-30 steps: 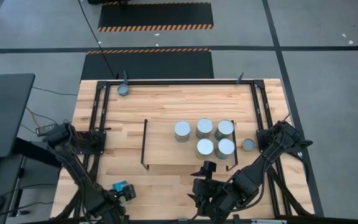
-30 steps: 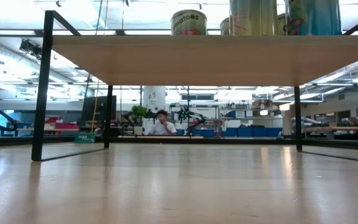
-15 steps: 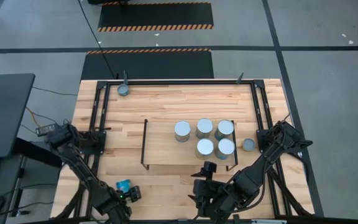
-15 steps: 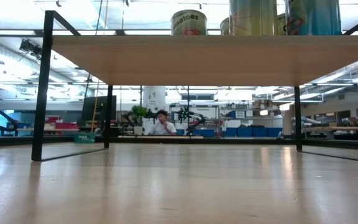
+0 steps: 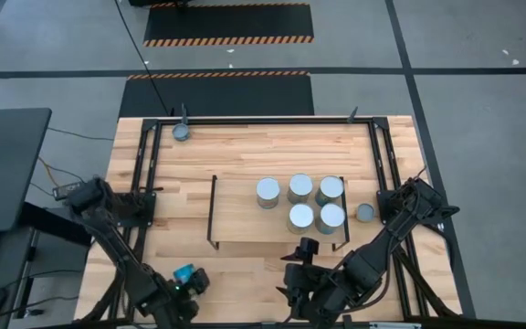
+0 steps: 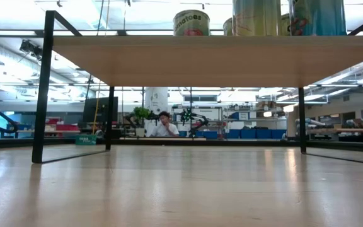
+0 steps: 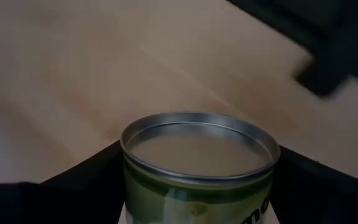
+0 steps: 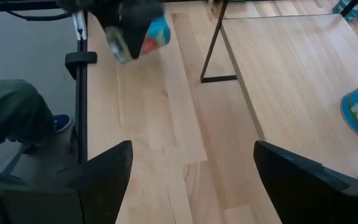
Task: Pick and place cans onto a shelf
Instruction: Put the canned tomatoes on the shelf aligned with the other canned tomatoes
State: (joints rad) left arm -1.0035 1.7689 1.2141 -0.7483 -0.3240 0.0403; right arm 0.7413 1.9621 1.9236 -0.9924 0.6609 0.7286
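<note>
The shelf (image 5: 245, 219) is a low light-wood board on black wire frames, and several silver-topped cans (image 5: 300, 187) stand on it. One can (image 5: 364, 212) stands on the table right of the shelf, and another (image 5: 182, 132) at the far left corner. Near the front left edge, my left gripper (image 5: 188, 281) is shut on a can with a teal label (image 5: 184, 273) (image 7: 197, 149). My right gripper (image 8: 191, 155) hangs open over the front edge in front of the shelf (image 5: 289, 281), with nothing between its fingers. My left gripper pinches the can's side wall (image 7: 138, 186) just below the top rim, one dark finger (image 7: 86, 180) on each side. The fingers slant down from above. In the right wrist view the can (image 8: 138, 34) sits tilted in the hold. I cannot tell whether its bottom touches the table.
A black rail frame (image 5: 144, 174) edges the table. Bare wood lies left of the shelf and along the front (image 5: 236, 265). The low view looks under the shelf board (image 6: 207, 60). A person's green trouser leg and shoe (image 8: 17, 118) show beside the table's front edge.
My left gripper has turned at the wrist with the teal-label can, which now shows a little farther toward the table's right. My right gripper has kept still.
</note>
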